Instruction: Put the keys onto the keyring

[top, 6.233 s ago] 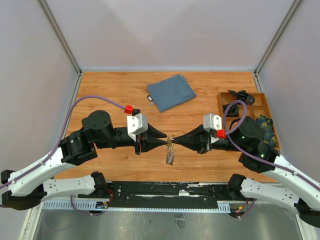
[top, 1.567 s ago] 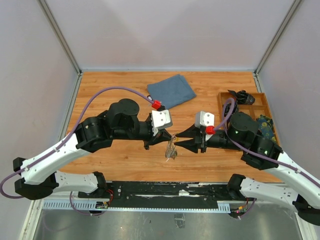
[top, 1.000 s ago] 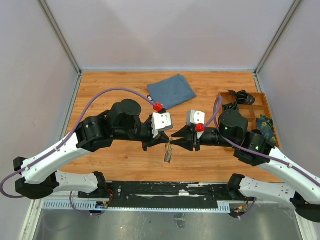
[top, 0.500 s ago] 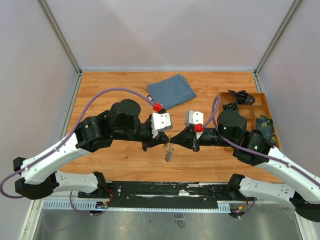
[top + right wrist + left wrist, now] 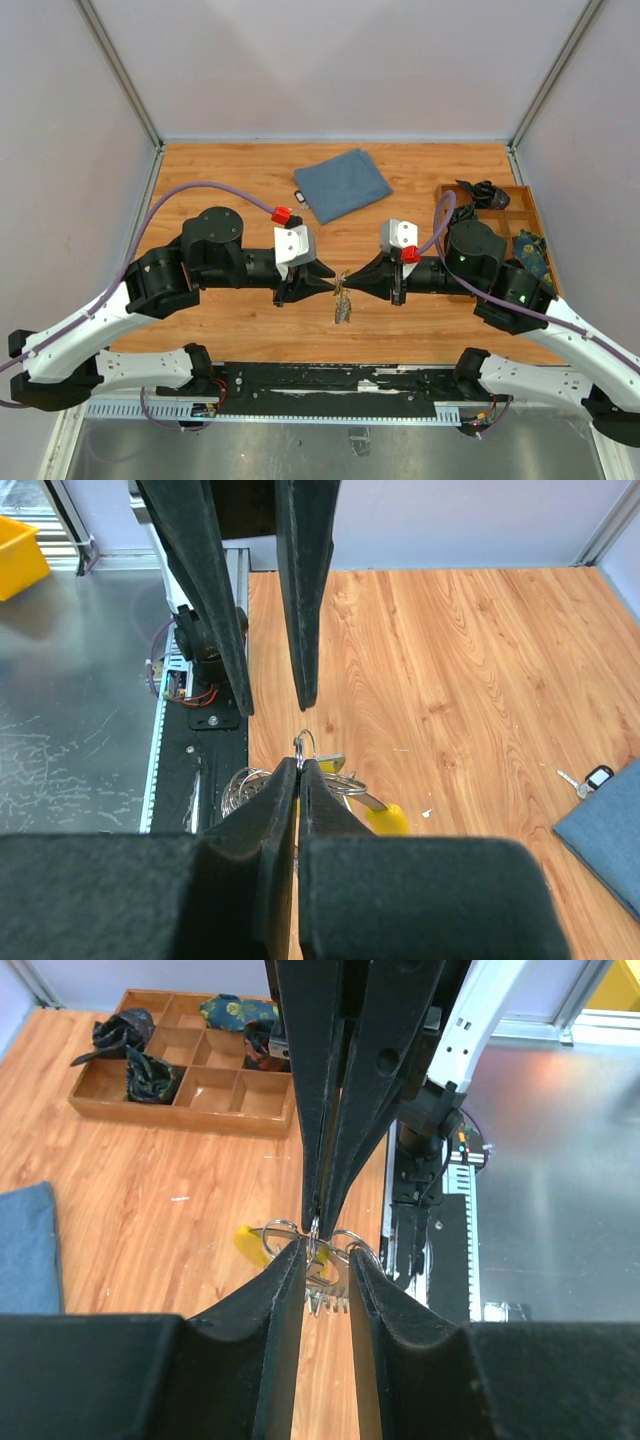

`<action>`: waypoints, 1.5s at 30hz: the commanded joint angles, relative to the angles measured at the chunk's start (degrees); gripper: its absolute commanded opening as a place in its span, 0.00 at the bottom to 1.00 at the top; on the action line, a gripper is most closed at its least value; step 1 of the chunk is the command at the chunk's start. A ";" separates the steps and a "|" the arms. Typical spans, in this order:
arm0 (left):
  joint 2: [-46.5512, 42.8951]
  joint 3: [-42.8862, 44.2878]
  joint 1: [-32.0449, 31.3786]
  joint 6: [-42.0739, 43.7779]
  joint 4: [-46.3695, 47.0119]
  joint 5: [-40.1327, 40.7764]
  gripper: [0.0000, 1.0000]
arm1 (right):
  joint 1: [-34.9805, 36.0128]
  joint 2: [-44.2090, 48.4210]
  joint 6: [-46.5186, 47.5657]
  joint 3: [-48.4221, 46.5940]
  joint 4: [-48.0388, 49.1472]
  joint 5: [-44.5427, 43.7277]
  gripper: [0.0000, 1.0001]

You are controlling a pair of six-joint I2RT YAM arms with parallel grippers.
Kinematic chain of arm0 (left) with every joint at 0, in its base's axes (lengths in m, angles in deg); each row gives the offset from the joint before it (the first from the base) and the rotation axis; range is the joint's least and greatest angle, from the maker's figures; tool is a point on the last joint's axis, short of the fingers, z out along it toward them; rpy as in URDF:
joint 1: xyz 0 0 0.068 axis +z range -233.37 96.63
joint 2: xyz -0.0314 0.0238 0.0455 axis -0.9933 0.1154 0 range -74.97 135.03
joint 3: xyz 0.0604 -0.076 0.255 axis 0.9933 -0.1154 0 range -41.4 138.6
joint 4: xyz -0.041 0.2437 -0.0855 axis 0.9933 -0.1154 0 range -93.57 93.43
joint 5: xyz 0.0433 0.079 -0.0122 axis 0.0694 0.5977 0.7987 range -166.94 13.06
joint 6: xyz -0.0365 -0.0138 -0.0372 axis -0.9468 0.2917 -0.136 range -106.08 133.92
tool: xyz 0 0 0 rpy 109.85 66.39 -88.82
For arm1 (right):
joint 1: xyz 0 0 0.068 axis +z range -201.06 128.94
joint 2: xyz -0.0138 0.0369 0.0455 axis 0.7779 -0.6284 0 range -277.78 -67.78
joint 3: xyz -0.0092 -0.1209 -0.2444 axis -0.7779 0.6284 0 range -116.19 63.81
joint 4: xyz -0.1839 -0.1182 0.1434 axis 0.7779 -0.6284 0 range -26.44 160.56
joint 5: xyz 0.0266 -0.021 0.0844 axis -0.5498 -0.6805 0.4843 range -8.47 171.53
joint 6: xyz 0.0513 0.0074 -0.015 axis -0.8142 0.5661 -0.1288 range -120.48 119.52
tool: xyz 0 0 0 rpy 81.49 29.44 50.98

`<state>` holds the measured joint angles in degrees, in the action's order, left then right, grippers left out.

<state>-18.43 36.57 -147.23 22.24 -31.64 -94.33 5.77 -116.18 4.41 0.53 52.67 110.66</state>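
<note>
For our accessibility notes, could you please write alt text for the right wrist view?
The right gripper is shut on a small metal ring with a bunch of keys, one yellow-headed, dangling from it. The left gripper, fingers open, points at it from the top, over a wooden table.

No legible text, no labels or brand names, no numbers or signs (in any view)

We note a wooden table. Near its far edge, about mid-width, a folded blue cloth lies flat. A black-headed key rests just beside the cloth's left corner. A compartmented wooden tray sits along the right edge.
</note>
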 commanded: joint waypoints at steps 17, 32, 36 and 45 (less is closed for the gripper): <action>0.68 -3.74 -0.60 -1.68 6.01 -4.70 0.29 | -0.06 3.04 -1.71 -2.41 4.98 2.57 0.00; 0.67 -4.05 -0.65 -1.66 6.48 -4.39 0.26 | -0.06 4.12 -1.90 -2.40 6.47 2.60 0.00; -0.15 -4.31 -0.65 -2.13 7.34 -3.47 0.27 | -0.11 5.05 -1.90 -1.09 8.04 2.21 0.00; -6.40 -10.54 -0.60 -7.53 17.33 3.71 0.30 | -0.06 8.47 -2.91 4.06 13.33 -4.62 0.00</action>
<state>-21.67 28.51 -147.23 18.28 -21.58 -94.85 5.77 -109.12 2.53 3.22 60.19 110.48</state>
